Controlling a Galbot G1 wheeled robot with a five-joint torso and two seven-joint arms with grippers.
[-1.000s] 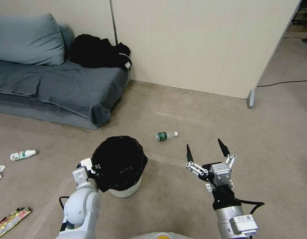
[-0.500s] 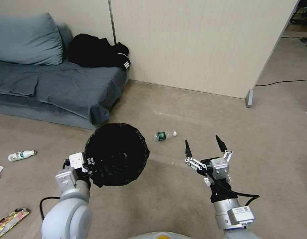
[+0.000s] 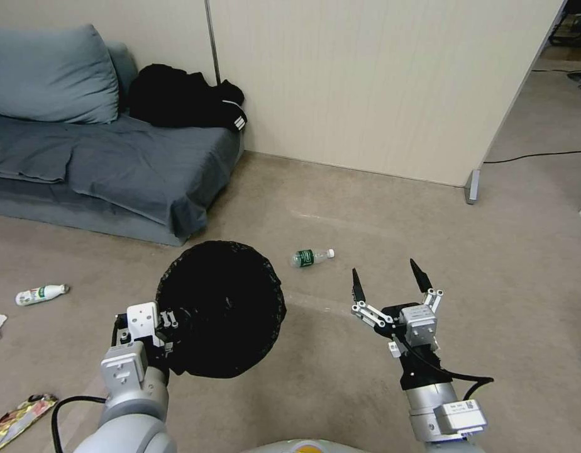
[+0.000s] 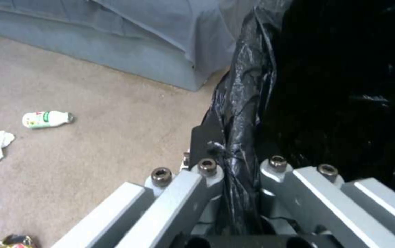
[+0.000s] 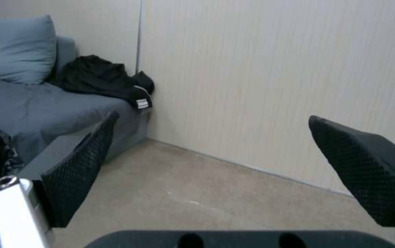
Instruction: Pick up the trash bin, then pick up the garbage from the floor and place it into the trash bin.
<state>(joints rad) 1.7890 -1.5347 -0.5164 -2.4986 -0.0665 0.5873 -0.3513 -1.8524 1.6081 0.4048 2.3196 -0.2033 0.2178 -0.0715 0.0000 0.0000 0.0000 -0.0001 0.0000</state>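
Trash bin (image 3: 221,308) liner — crinkly glossy black plastic; floor (image 3: 378,220) — matt short-pile carpet.

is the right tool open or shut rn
Open. In the head view the right tool hovers above the carpet with its two black fingertips spread wide apart, and nothing sits between them.
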